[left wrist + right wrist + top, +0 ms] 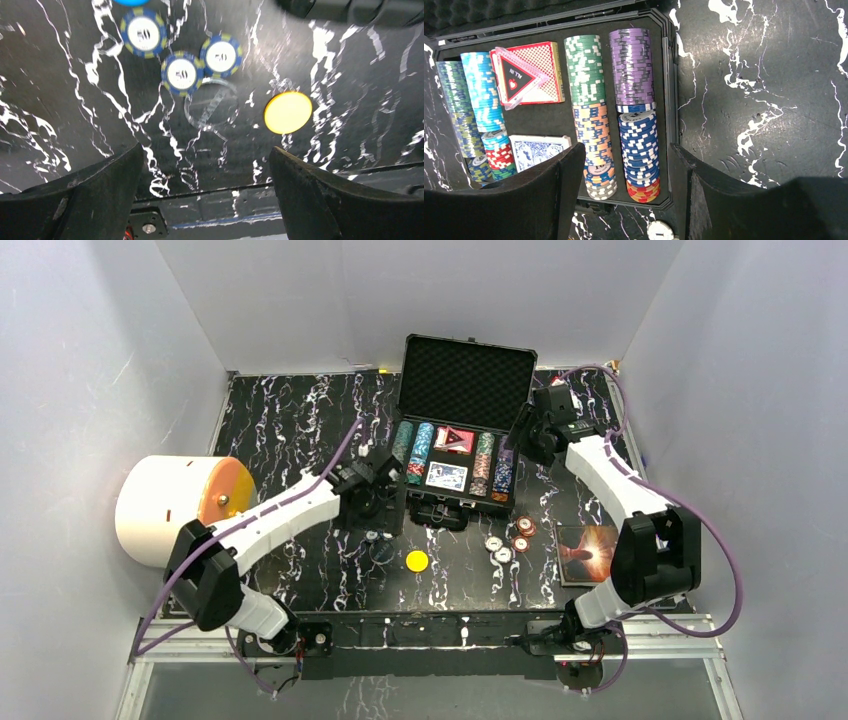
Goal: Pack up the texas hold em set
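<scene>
Three blue poker chips (182, 74) lie near the round yellow disc (287, 112) below the left gripper (205, 160); the right gripper (626, 165) hangs over the black rectangular case (667, 75); both have jaws spread wide, holding nothing.

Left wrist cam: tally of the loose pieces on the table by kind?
Blue 50 chips: 3
Clear disc: 1
Yellow disc: 1
Total: 5
Not counted: a blue sliver cut off at the top edge, kind unclear.
</scene>
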`<state>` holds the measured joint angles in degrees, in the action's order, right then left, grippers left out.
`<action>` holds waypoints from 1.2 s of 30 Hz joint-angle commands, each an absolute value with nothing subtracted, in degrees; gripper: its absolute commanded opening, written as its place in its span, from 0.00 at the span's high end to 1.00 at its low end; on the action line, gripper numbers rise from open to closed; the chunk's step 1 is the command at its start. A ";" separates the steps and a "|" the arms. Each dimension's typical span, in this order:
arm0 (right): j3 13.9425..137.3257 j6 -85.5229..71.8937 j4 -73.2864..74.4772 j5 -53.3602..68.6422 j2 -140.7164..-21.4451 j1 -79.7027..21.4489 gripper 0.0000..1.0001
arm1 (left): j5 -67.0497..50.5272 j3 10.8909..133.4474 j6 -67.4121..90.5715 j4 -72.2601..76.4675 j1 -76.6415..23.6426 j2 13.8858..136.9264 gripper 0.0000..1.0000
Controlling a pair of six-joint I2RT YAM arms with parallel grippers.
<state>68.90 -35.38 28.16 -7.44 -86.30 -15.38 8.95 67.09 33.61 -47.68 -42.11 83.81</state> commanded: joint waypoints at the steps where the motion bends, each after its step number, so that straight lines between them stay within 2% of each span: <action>1: 71.55 -35.08 26.71 -6.76 -86.93 -15.11 0.30 | 10.85 60.96 36.87 -46.82 -45.17 80.58 0.05; 8: 71.56 -35.32 26.52 -6.34 -87.60 -15.07 0.30 | 11.23 50.14 35.60 -35.29 -49.15 81.47 0.11; 13: 71.16 -35.20 26.21 -6.42 -87.09 -15.08 0.30 | 11.09 48.64 34.03 -29.15 -49.26 82.51 0.13; 16: 70.84 -35.16 26.08 -6.55 -86.76 -15.04 0.30 | 10.43 48.36 32.79 -26.31 -49.31 85.27 0.17; 24: 70.54 -34.81 25.88 -7.16 -85.94 -15.11 0.30 | 14.06 49.41 33.82 -27.21 -49.26 91.47 0.26; 26: 70.09 -34.73 25.74 -7.45 -85.42 -15.12 0.30 | 14.58 49.00 34.28 -27.16 -49.30 91.65 0.30; 28: 69.64 -34.35 25.43 -7.43 -84.88 -15.12 0.30 | 14.78 48.99 34.17 -27.27 -49.26 92.32 0.39; 32: 69.34 -34.11 25.11 -8.05 -84.01 -15.11 0.30 | 15.48 49.75 34.51 -29.22 -49.28 93.23 0.50; 36: 68.82 -33.99 25.07 -9.26 -82.93 -15.11 0.31 | 16.65 50.74 34.27 -30.78 -49.29 90.26 0.56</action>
